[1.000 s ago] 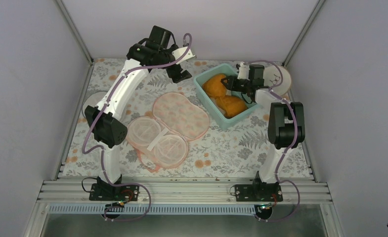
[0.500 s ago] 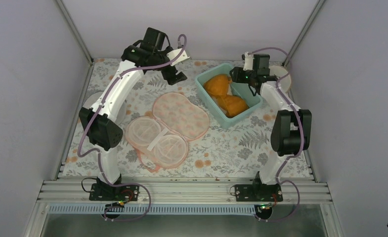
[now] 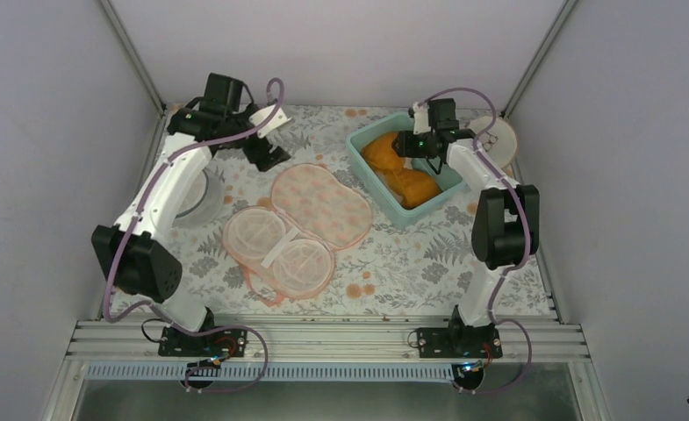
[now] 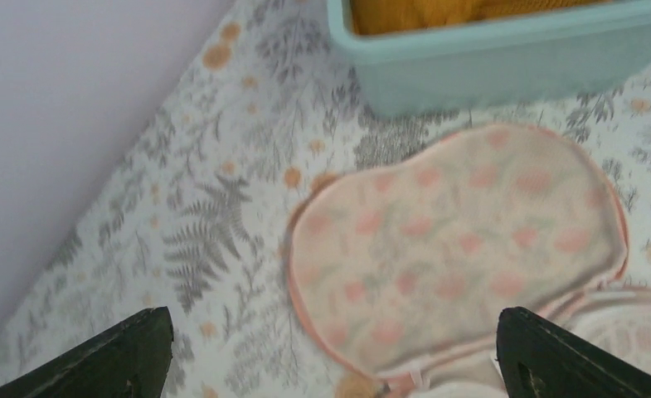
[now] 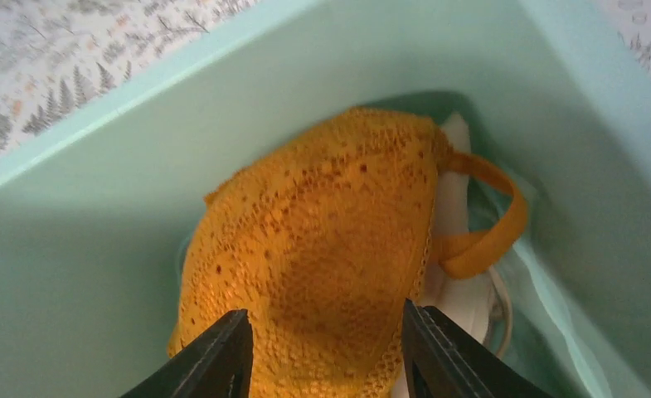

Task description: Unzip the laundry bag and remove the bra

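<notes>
Laundry bag (image 3: 297, 230): mid-table on the floral cloth (image 3: 411, 263), unzipped and laid open like a clamshell. The near half shows two white spoked rings (image 3: 257, 232); the far half lies mesh side up. Long axis of each half runs far-left to near-right. Nothing orange is left inside.

Left gripper (image 4: 334, 332): beyond the bag at far left, fingers spread wide, nothing between them, aimed down toward the bag's far half.

Teal bin (image 3: 372, 184): far right, just beyond the bag and apart from it.

Bra (image 5: 322, 240): inside the bin, cups domed upward, one strap looped toward the bin's right wall. Its long axis follows the bin's length, far-left to near-right.

Right gripper (image 5: 326, 332): over the bra's far cup, fingers parted; the cup appears to lie free below them.

Step, as judged: removal looks done and the drop-off is at its close. The next move calls for a straight lift clear of the bin, keeping the fingers off the strap loop.
</notes>
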Motion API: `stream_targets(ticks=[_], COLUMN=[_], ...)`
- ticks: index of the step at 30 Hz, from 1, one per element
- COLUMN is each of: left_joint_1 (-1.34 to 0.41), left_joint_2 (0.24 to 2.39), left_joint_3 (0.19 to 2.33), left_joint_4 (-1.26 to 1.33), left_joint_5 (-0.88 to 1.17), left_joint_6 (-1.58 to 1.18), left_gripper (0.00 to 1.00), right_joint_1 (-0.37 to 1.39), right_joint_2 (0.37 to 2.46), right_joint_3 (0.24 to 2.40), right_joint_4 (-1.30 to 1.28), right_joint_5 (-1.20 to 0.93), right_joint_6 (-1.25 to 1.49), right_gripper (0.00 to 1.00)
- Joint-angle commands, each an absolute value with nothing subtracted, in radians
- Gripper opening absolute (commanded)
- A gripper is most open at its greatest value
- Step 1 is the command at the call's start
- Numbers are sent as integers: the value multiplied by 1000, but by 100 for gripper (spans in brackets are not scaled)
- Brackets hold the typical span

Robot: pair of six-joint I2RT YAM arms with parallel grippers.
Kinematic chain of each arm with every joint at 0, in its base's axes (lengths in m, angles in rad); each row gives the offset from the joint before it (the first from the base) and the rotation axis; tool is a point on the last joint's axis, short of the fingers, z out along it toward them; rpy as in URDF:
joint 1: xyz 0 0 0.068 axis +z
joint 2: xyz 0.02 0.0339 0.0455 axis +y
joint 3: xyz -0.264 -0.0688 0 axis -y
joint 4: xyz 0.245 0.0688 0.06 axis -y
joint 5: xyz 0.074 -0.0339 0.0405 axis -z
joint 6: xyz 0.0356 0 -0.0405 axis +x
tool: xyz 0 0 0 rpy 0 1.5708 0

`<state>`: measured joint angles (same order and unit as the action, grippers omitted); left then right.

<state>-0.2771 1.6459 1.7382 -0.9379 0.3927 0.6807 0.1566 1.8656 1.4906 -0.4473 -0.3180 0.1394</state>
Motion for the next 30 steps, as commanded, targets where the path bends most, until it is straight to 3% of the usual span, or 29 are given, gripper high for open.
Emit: stream_targets(ticks=[1, 6, 13, 15, 16, 19, 30], left_joint_1=[-211, -155, -143, -141, -140, -137, -19], left_joint_2=[1535, 1420, 1278, 1239, 1224, 1184, 1162], left_joint_3=[1570, 1400, 1196, 1115, 1076, 981, 755], left_joint_4=[-922, -922, -916, -901, -892, -884, -825], left_joint_5=[385, 364, 299, 253, 227, 173, 146], left_joint_6=[696, 690, 666, 672, 676, 684, 743], left_gripper=[96, 96, 96, 96, 96, 96, 95], right_joint_1=[231, 404, 628, 680, 693, 713, 714], right_joint_2=[1820, 1657, 1565, 1568, 1578, 1649, 2045], right_joint_3=[1558, 1544, 1385, 1316, 1288, 1275, 1600], right_joint_4=[-533, -535, -590, -581, -577, -586, -660], right_joint_5=[-211, -42, -85, -76, -71, -51, 57], right_joint_6=[128, 72, 214, 270, 286, 298, 163], right_gripper=[49, 55, 59, 69, 73, 73, 75])
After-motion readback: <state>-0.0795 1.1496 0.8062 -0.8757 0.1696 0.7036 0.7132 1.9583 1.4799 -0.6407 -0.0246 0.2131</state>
